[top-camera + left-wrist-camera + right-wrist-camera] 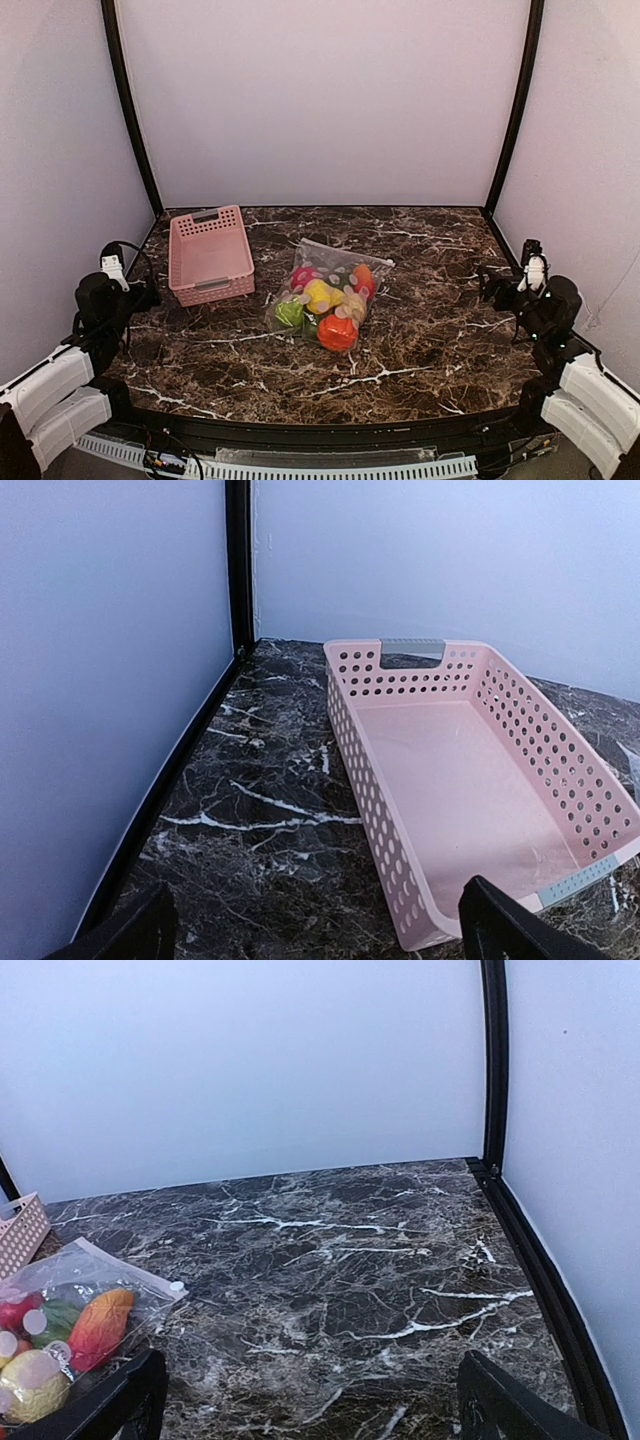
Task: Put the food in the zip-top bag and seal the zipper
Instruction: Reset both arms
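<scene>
Top view: basket [208, 255] sits on table [430, 340]. Bag [330, 262] lies flat just right of basket, not touching it. Food [320, 296] is all inside the bag: red, yellow, green and orange pcs bunched together. Zipper [348, 254] runs along the bag edge on the far side, about level w/ basket's middle. Can't tell from here if it's sealed. L gripper [148, 295] is off basket's near-left corner, apart from it. R gripper [490, 285] is well right of basket, past the bag. Jaw gap is too small to read in this view.

L wrist: L gripper [318, 920] has fingers [130, 935] spread wide at the frame's bottom corners, nothing between them. Basket [540, 730] is just ahead, its near-left corner betw. the fingers, no contact visible.

R wrist: R gripper [310, 1390] is also wide, fingers [510, 1405] at the bottom corners, holding nothing. Bag [110, 1270] is at left, just right of basket corner [20, 1230]. Food [100, 1325] shows through the plastic. Zipper [130, 1265] is the pale strip along the bag's edge away from basket, slider tab at its end. Left finger overlaps the bag's near edge in frame; contact unclear.
</scene>
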Tool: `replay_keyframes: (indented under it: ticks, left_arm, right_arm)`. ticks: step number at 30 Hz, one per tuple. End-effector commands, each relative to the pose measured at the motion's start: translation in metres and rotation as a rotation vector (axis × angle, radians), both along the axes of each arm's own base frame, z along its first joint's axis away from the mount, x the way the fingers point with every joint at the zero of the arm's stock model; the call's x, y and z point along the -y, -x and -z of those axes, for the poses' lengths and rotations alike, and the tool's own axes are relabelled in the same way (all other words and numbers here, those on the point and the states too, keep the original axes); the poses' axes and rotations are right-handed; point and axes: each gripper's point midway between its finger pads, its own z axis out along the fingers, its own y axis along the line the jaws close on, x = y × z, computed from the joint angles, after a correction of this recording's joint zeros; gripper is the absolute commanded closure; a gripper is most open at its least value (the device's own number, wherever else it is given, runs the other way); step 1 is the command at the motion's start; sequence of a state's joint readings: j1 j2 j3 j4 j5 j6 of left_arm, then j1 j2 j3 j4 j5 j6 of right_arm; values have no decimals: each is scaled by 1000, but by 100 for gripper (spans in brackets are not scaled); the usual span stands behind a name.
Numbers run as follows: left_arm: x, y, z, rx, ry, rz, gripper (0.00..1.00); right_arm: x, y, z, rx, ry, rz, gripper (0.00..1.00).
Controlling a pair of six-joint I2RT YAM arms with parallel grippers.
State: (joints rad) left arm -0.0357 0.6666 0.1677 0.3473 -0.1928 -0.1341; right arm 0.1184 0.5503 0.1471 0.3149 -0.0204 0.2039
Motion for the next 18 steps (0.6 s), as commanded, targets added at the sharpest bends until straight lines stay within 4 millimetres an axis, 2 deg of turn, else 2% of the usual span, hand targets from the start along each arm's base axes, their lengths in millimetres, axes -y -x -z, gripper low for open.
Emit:
replay_keyframes:
  ticks: [1,5,18]
  left_arm:
    - [-2,-2,-3,63,-60,2,1]
    - [-6,0,6,57,-51,-25,1]
    - [-10,2,8,49,-57,-45,1]
  right_arm:
    - [15,4,-22,161,55,76,1]
    - [20,8,-23,191,77,104,1]
    - [26,15,-23,215,86,134,1]
